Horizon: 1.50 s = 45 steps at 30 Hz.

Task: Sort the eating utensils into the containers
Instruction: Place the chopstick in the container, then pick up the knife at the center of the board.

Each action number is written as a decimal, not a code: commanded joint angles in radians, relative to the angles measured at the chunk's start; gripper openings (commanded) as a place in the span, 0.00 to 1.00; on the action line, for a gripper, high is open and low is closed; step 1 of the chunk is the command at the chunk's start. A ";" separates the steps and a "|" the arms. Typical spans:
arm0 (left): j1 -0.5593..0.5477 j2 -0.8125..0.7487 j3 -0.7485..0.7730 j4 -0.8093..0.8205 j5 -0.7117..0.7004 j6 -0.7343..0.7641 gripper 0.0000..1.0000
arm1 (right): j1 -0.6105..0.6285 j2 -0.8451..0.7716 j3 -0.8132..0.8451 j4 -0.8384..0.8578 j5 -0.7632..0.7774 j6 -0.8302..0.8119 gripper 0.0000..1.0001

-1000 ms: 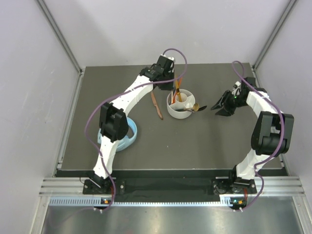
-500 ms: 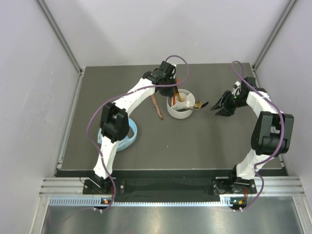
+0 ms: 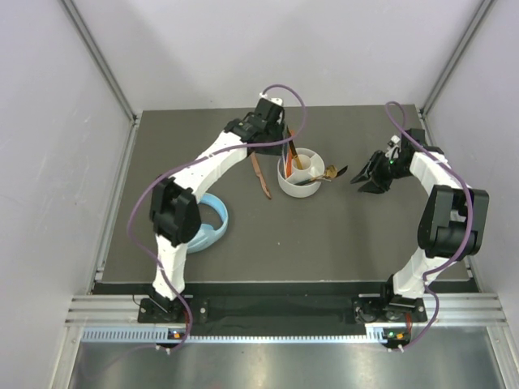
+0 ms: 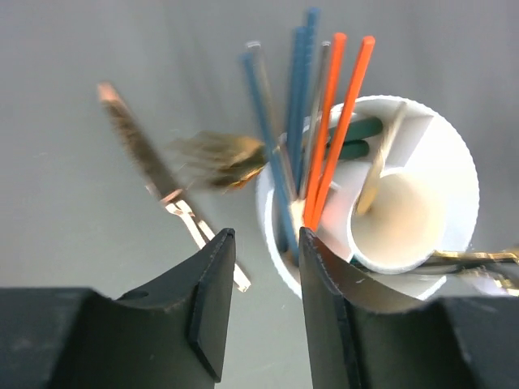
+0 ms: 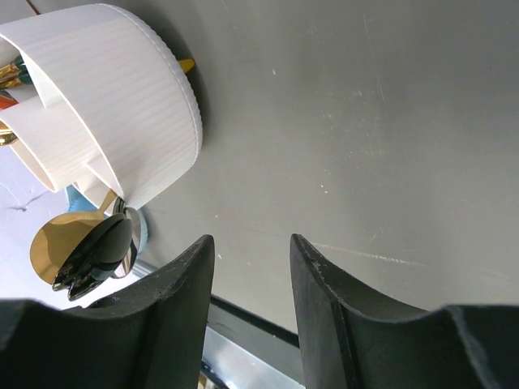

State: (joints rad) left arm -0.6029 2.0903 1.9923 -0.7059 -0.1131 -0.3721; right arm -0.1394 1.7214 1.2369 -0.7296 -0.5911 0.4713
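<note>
Grey walls close in the dark table [image 3: 357,235], and from my remote seat I see both arms reaching toward the white holder [image 3: 302,185] near the table's middle.

Left gripper [image 4: 261,296] hangs above the holder's back left rim. Its 2 fingers stand apart and nothing sits between them. Below it, 2 orange chopsticks [image 4: 334,121] lean upright in an outer compartment of the holder, side by side and touching near their lower ends. Several teal chopsticks [image 4: 280,121] stand in the same side of the holder, just left of the orange pair. A gold handle [image 4: 379,158] leans against the round inner compartment. At the holder's left rim I see a blurred gold utensil head [image 4: 219,156]; I cannot tell whether it rests on the rim. 1 bronze knife [image 3: 261,174] lies flat on the table just left of the holder, apart from it.

Right gripper [image 5: 251,296] hovers over bare table to the right of the holder, near it but not touching. Its fingers are spread with nothing between them. A gold spoon [image 5: 50,243] and a black spoon [image 5: 99,253] stick out past the holder's wall on that side.

Light blue headphones [image 3: 215,225] lie near the left arm, well apart from the holder.
</note>
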 commanded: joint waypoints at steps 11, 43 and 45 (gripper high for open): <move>0.140 -0.175 -0.248 -0.029 -0.051 -0.365 0.46 | 0.008 -0.060 -0.007 -0.004 -0.012 -0.042 0.43; 0.127 0.277 0.123 -0.390 0.030 -0.481 0.42 | -0.023 -0.092 -0.063 0.021 -0.038 -0.053 0.43; 0.124 0.267 0.086 -0.353 0.055 -0.502 0.42 | -0.026 -0.095 -0.076 0.022 -0.038 -0.057 0.43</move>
State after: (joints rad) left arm -0.4713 2.3657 2.1090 -1.0687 -0.0776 -0.8314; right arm -0.1520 1.6756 1.1835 -0.7383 -0.6075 0.4278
